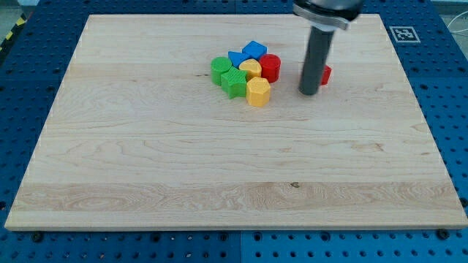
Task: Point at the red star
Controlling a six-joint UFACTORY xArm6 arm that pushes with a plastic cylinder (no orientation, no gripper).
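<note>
A red block (325,74), its shape mostly hidden behind my rod, sits at the view's upper right of the board. My tip (308,93) is moving low over the board just left of and below it, touching or nearly touching it. A cluster lies to the tip's left: a red cylinder (270,67), a blue cube (254,50), a blue block (238,58), a yellow round block (251,69), a yellow hexagon (258,92), a green cylinder (220,68) and a green star (235,83).
The wooden board (219,161) lies on a blue perforated table. A fiducial marker (402,33) sits at the board's top right corner.
</note>
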